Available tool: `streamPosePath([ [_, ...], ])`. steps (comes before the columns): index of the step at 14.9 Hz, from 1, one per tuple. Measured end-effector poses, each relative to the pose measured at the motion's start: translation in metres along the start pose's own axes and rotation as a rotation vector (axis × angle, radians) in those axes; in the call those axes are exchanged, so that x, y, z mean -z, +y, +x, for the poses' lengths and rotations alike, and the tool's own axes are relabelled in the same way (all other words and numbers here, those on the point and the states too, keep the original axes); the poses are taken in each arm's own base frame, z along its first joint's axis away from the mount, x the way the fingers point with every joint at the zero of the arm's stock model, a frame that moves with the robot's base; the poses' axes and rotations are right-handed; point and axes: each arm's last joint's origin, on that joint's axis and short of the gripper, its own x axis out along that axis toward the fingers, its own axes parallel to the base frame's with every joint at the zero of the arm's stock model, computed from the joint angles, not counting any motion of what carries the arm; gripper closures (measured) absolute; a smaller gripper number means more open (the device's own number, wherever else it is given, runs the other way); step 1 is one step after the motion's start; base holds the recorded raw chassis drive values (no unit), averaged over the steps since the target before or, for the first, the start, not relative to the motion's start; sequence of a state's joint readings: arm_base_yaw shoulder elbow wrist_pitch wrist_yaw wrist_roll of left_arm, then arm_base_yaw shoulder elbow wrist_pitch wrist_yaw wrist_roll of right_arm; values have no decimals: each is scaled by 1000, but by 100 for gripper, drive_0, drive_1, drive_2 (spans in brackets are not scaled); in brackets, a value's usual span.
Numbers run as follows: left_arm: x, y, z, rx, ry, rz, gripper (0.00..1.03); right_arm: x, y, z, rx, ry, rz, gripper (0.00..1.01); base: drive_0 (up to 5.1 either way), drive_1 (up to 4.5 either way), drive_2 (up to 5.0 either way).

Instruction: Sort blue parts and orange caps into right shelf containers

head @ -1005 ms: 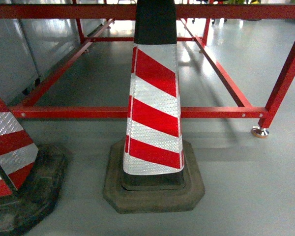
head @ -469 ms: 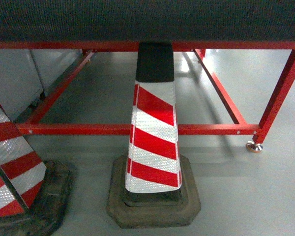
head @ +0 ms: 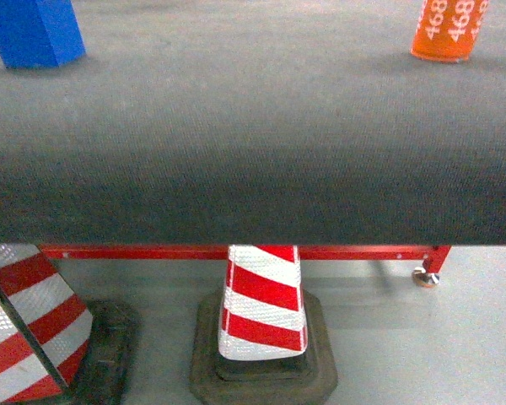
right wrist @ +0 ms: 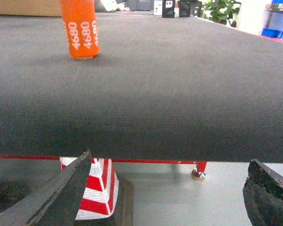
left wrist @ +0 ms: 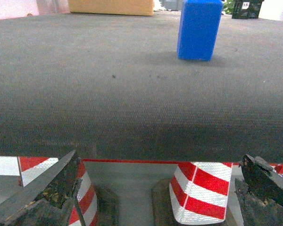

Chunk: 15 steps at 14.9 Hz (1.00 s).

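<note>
Carefully: both your left gripper (left wrist: 155, 197) and right gripper (right wrist: 165, 197) hang open, empty, below the dark grey felt table (head: 253, 152) edge; rising could catch it, far from the blue block (left wrist: 199, 29) and orange cap (right wrist: 80, 29)

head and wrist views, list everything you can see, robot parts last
blue part: one, blue block, upright on the table's far left
orange cap: one, orange with white numbers, upright on the far right
table: one, dark grey mat top, red frame beneath
traffic cones: two, red and white striped on dark bases, on the floor under the front edge
cardboard box: one, tan, far edge in the left wrist view
left gripper: dark jaws apart, empty, below the table edge
right gripper: dark jaws apart, empty, below the table edge
</note>
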<state>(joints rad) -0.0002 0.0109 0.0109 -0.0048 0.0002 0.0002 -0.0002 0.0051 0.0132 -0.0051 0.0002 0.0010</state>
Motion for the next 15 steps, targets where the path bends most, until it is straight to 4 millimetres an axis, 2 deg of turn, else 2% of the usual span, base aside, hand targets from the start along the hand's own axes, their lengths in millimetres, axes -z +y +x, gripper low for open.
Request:
streamPosePath([
  [15, 0, 0, 0, -1, -2, 0, 5, 0, 0, 0, 0, -3, 0, 3, 0, 0, 0],
])
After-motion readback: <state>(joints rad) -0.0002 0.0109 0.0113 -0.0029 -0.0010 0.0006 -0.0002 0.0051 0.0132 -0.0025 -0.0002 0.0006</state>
